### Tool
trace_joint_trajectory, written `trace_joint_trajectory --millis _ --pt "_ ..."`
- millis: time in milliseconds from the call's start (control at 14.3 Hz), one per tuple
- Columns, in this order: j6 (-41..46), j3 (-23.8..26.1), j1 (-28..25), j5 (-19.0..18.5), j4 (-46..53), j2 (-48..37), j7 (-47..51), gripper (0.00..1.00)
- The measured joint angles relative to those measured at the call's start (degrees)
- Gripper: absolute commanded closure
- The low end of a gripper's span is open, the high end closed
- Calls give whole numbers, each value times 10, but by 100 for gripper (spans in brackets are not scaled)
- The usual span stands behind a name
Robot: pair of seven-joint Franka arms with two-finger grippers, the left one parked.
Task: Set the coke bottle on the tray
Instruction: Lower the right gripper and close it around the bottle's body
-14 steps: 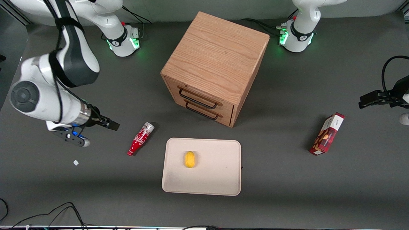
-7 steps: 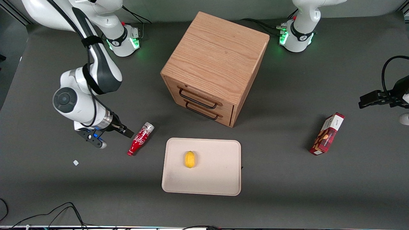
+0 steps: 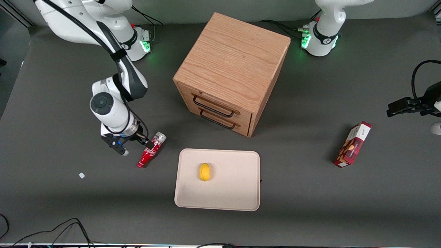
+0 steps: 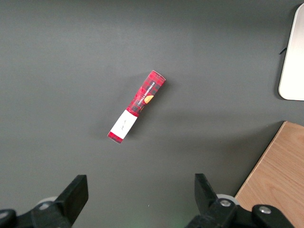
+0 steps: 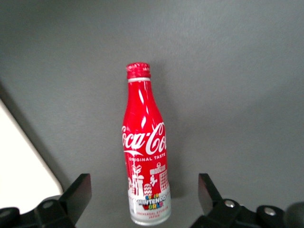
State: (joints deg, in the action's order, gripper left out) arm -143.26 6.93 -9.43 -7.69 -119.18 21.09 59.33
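Observation:
The coke bottle (image 3: 152,150) lies on its side on the dark table beside the tray (image 3: 234,187), toward the working arm's end. Its red cap points nearer the front camera and its silver base points farther away. My right gripper (image 3: 147,142) hangs just above the bottle's base end. In the right wrist view the gripper (image 5: 145,189) is open, with one black finger (image 5: 80,191) on each side of the bottle (image 5: 143,142) and a gap at each side. A corner of the cream tray (image 5: 19,161) shows beside the bottle.
A yellow lemon (image 3: 204,171) lies on the tray. A wooden cabinet (image 3: 234,65) with two drawers stands farther from the camera than the tray. A red snack box (image 3: 352,144) lies toward the parked arm's end. A tiny white scrap (image 3: 81,175) lies toward the working arm's end.
The right arm has swung in from the working arm's end of the table, bringing the gripper from well beside the bottle to right over its base end. The bottle has not moved.

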Motion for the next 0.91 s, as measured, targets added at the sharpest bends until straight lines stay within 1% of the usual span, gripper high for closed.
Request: trace_joint_trajectory --millis 210,419,909 --pt "-32 0 0 -1 1 39 1 0" --pt "-44 0 1 -1 7 66 8 0" --pt "-58 -1 1 -1 26 93 19 0"
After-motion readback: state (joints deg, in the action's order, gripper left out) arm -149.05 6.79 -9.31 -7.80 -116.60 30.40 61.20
